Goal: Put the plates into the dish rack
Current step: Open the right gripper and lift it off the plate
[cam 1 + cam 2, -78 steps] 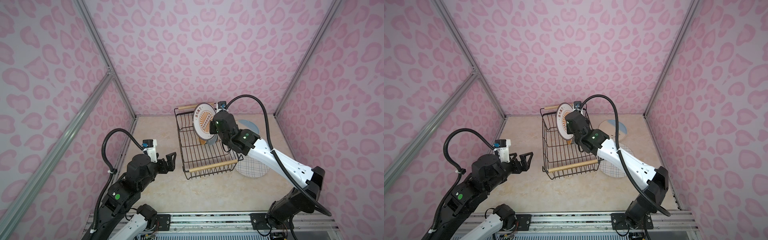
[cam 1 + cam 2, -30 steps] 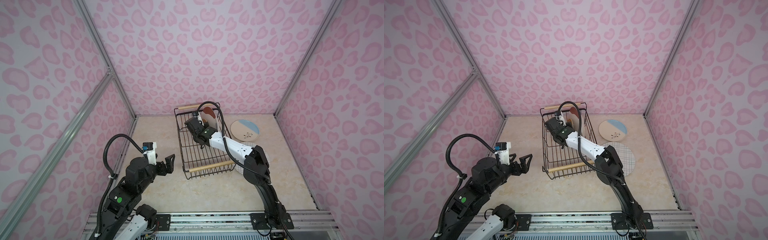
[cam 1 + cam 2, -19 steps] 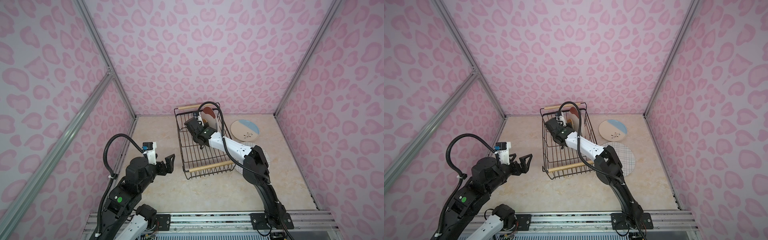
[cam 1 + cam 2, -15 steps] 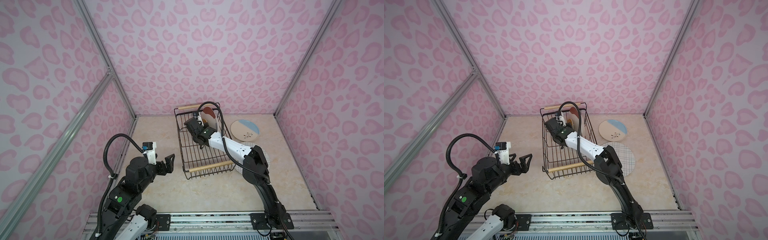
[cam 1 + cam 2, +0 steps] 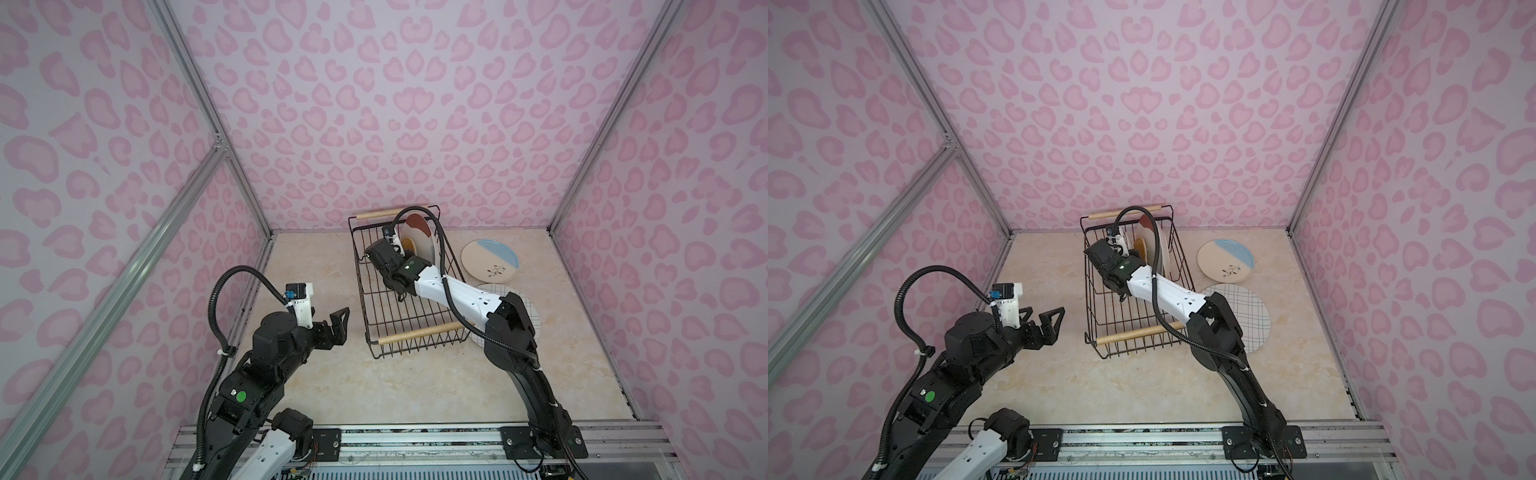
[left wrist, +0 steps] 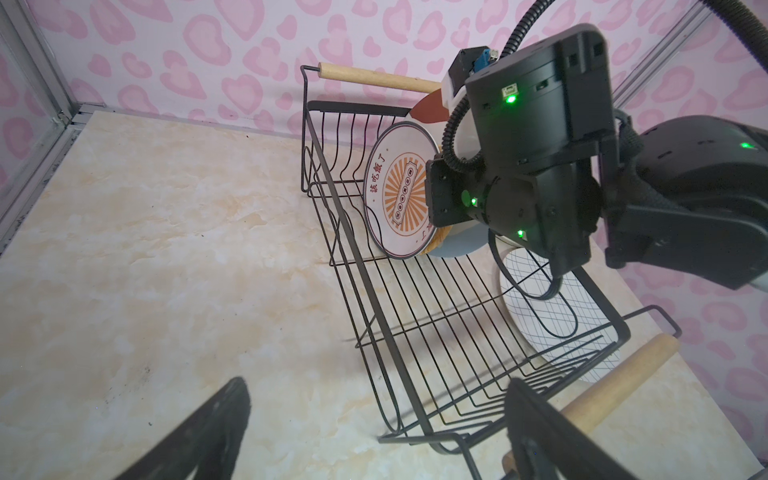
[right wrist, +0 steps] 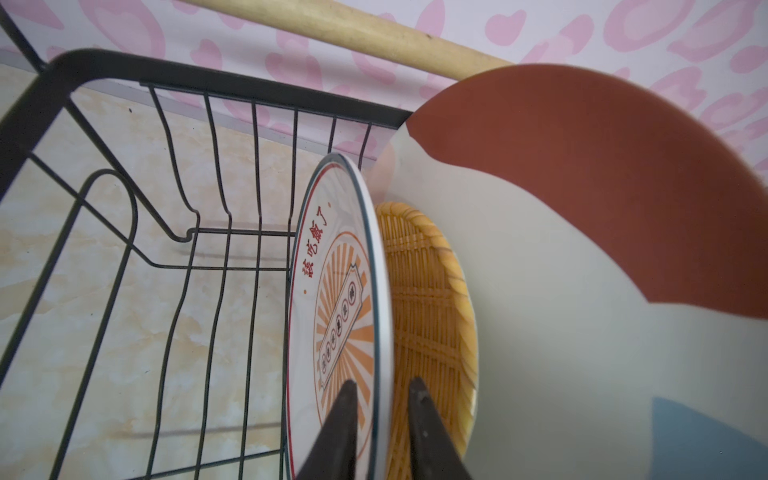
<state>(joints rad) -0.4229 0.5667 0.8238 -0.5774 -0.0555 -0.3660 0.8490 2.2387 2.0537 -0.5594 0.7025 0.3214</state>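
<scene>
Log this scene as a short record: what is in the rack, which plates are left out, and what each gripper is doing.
rack: dish rack, middle of table
in rack: three plates visible, on edge at far end: sunburst plate, woven plate, colour-block plate
left out: cream-and-blue plate and grid plate, flat on table, right of rack
right gripper: inside rack, jaws astride sunburst plate's rim, slightly parted
left gripper: open, empty, left of rack
</scene>
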